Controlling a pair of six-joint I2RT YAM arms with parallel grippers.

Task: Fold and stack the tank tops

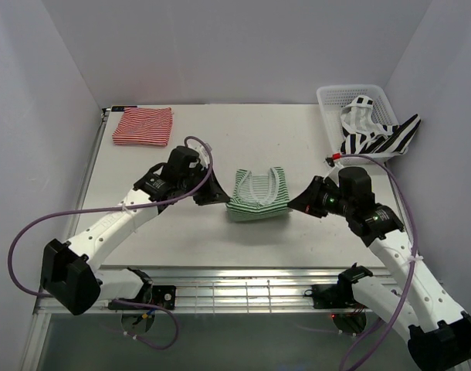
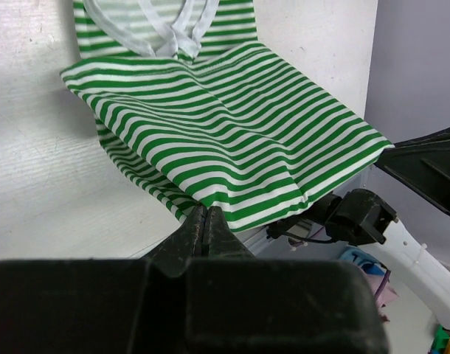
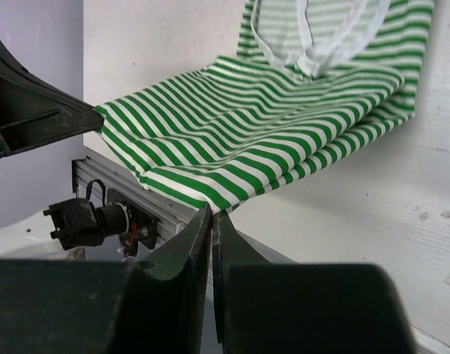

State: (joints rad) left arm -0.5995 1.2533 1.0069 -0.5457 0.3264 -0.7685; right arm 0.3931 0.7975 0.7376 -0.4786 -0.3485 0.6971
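The green-and-white tank top (image 1: 257,195) lies partly folded at the table's middle, its neckline facing the back. My left gripper (image 1: 224,199) is shut on its near left corner; in the left wrist view the jaws (image 2: 205,212) pinch the striped hem (image 2: 232,133). My right gripper (image 1: 291,207) is shut on the near right corner, seen pinching the cloth (image 3: 269,140) in the right wrist view (image 3: 212,214). A red-and-white tank top (image 1: 143,126) lies folded flat at the back left. The black-and-white tank top (image 1: 378,135) lies crumpled in the basket, hanging over its right edge.
A white lattice basket (image 1: 336,97) stands at the back right corner. The table's metal front rail (image 1: 235,290) runs along the near edge, close to both arm bases. Purple cables loop beside each arm.
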